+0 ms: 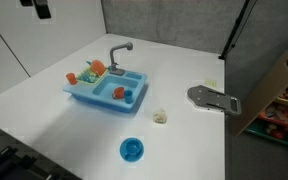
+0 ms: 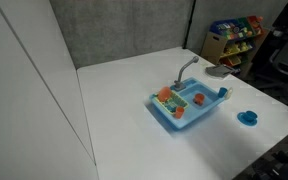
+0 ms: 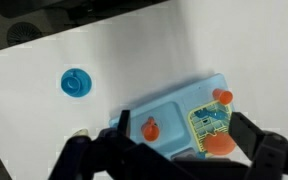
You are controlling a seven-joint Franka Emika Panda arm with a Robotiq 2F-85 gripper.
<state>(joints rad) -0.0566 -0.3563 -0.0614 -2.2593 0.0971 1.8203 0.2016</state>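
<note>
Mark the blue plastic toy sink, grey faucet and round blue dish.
Blue plastic toy sink (image 1: 89, 100): in an exterior view, front wall.
Grey faucet (image 1: 115, 52): in an exterior view, neck.
Round blue dish (image 3: 75, 83): wrist view, centre.

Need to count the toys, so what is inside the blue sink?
One basin of the sink holds a small orange piece; the other a yellow-green rack with orange dishes. Anything under the rack and dishes is covered.

— What was the toy sink (image 1: 105, 92) made of?
— Smooth blue plastic, slightly glossy. Its faucet (image 1: 120, 50) looked like grey plastic.
— And the table (image 1: 54, 125)?
— White, smooth and matt. The small blue dish (image 1: 132, 150) looked plastic too.
</note>
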